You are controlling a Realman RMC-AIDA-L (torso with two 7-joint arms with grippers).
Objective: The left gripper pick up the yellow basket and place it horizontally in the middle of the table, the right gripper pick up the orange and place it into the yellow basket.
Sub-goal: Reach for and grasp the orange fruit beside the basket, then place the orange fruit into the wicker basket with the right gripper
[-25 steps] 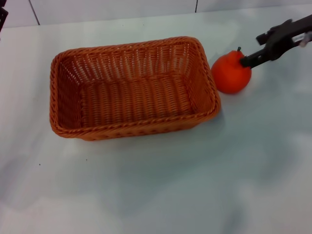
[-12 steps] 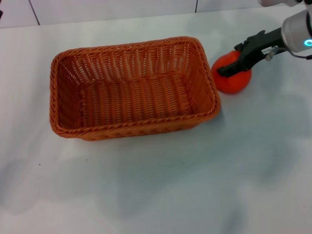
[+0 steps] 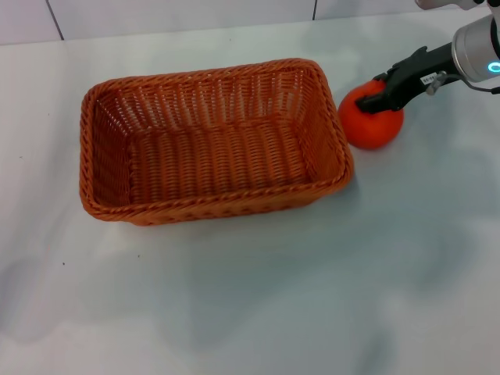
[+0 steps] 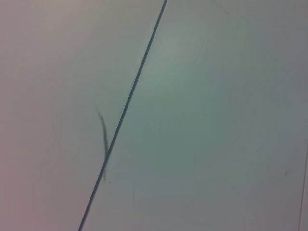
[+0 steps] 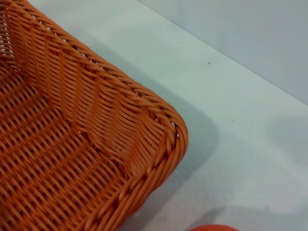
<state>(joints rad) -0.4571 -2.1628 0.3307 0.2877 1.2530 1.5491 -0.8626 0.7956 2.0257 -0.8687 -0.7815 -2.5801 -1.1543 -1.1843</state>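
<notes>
The basket (image 3: 211, 144), orange-brown woven wicker, stands level and empty in the middle of the white table (image 3: 250, 297), its long side running left to right. The orange (image 3: 376, 126) rests on the table just right of the basket's right rim. My right gripper (image 3: 373, 98), black on a silver arm with a blue ring (image 3: 494, 67), reaches in from the upper right and lies over the top of the orange. The right wrist view shows the basket's corner (image 5: 72, 144) and a sliver of the orange (image 5: 211, 227). My left gripper is out of view.
A dark seam line (image 4: 125, 110) crosses the pale surface in the left wrist view. The table's back edge meets a tiled wall (image 3: 180, 16). Bare tabletop lies in front of the basket and to its left.
My right gripper has come in from the right and down onto the top of the orange, then shifted slightly back. The basket and the orange have not moved.
</notes>
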